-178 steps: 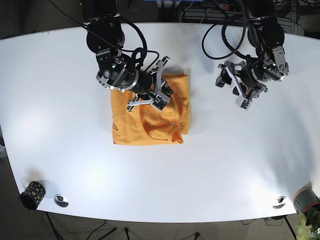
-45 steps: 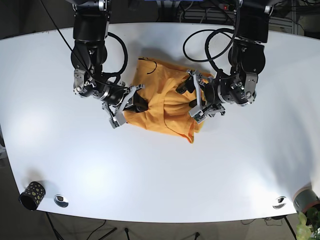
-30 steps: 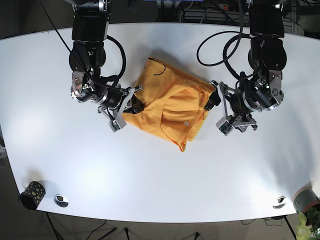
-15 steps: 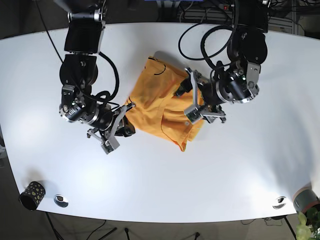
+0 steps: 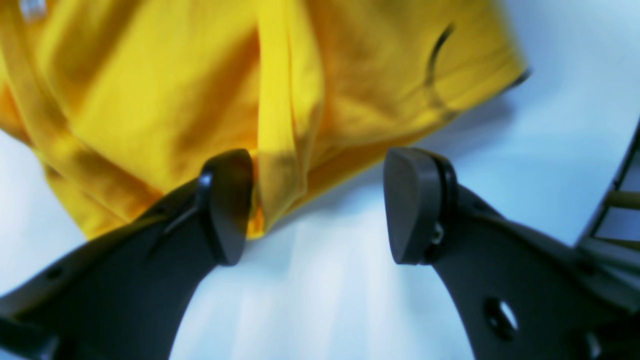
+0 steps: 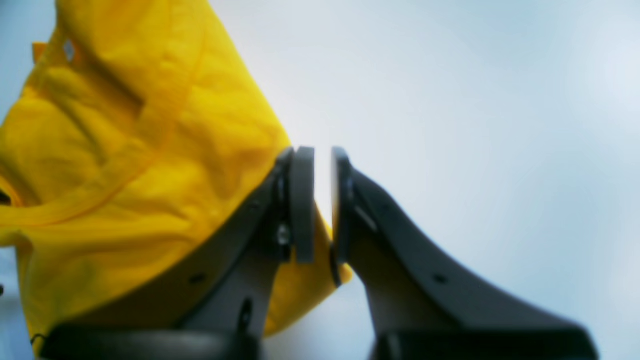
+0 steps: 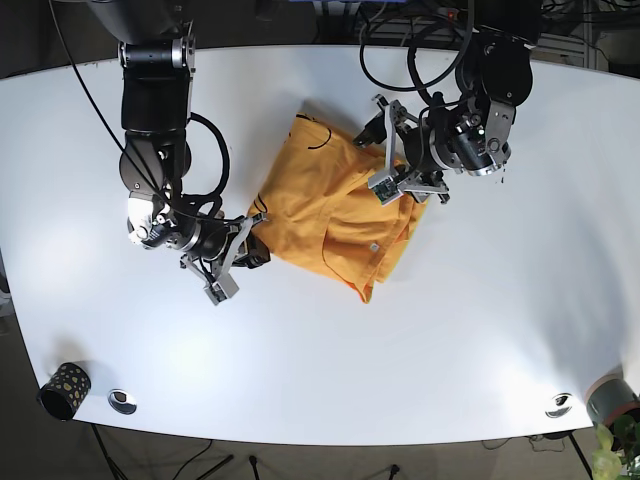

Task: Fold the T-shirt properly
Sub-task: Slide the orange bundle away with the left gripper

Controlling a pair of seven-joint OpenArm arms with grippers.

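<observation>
The orange T-shirt lies rumpled and partly folded in the middle of the white table. My left gripper hangs open over the shirt's far right edge. In the left wrist view its fingers stand wide apart, and a fold of the T-shirt hangs by the left one. My right gripper sits at the shirt's left corner. In the right wrist view that gripper is shut, with a thin white slit between the pads. The T-shirt lies to its left and under the fingers.
A black cup with gold dots stands at the front left corner, a metal disc beside it. Another disc and a dark pot sit at the front right. Arm cables hang over the table's far side.
My left gripper has moved inward over the shirt's right side. The right gripper has moved a long way to the left corner. The shirt has changed shape.
</observation>
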